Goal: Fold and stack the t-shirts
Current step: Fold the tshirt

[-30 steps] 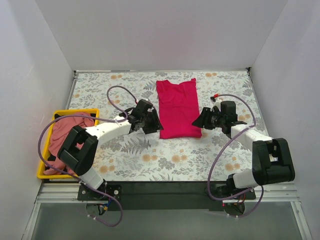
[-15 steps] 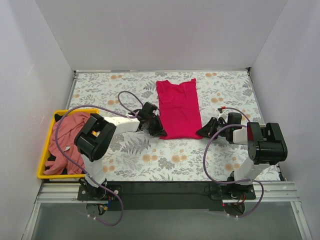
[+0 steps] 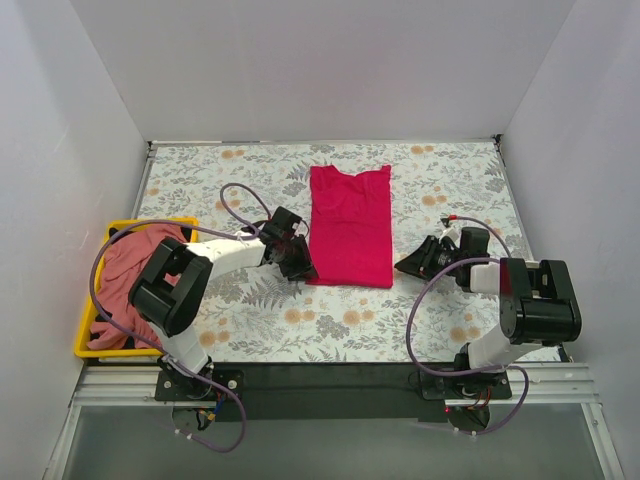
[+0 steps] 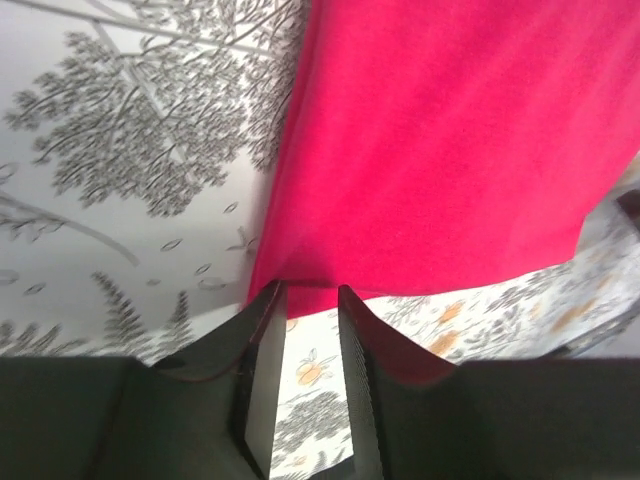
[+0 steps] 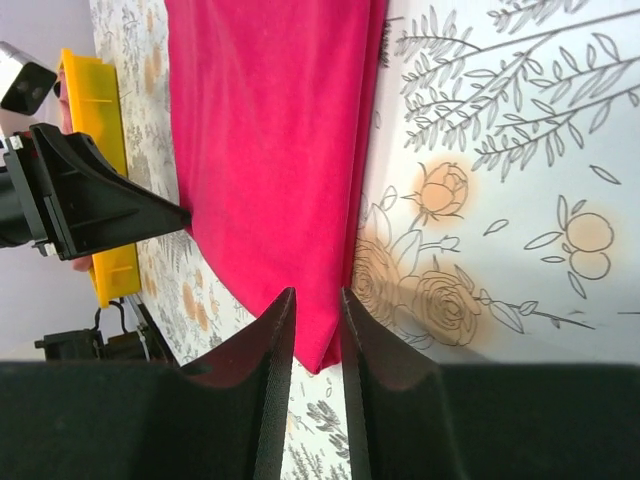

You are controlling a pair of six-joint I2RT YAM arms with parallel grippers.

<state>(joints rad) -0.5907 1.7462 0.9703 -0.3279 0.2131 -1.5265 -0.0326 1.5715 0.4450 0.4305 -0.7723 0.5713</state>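
**A:** Floral tabletop (image 3: 450, 170) is enclosed by white walls (image 3: 300, 60); where is the cloth found?

**B:** One magenta-red t-shirt (image 3: 348, 225) is laid flat at the middle, folded into a long strip, collar towards the far wall. Its near left corner is met by the left gripper (image 3: 298, 262). The right gripper (image 3: 408, 265) is placed just at its near right corner.

**A:** How are the jaws set?

**B:** Both pairs are seen narrow, with a slim gap. Whether the hem is pinched cannot be told from either wrist view.

**A:** What might be spoiled from here?

**B:** If only one corner is caught, the strip could be dragged askew when lifted. If just the top layer is caught, the fold could be pulled open.

**A:** And what is kept in containers?

**B:** A yellow bin (image 3: 160, 222) is set at the table's left edge. The salmon-pink t-shirt (image 3: 125, 275) is heaped inside it, unfolded, partly over its rim
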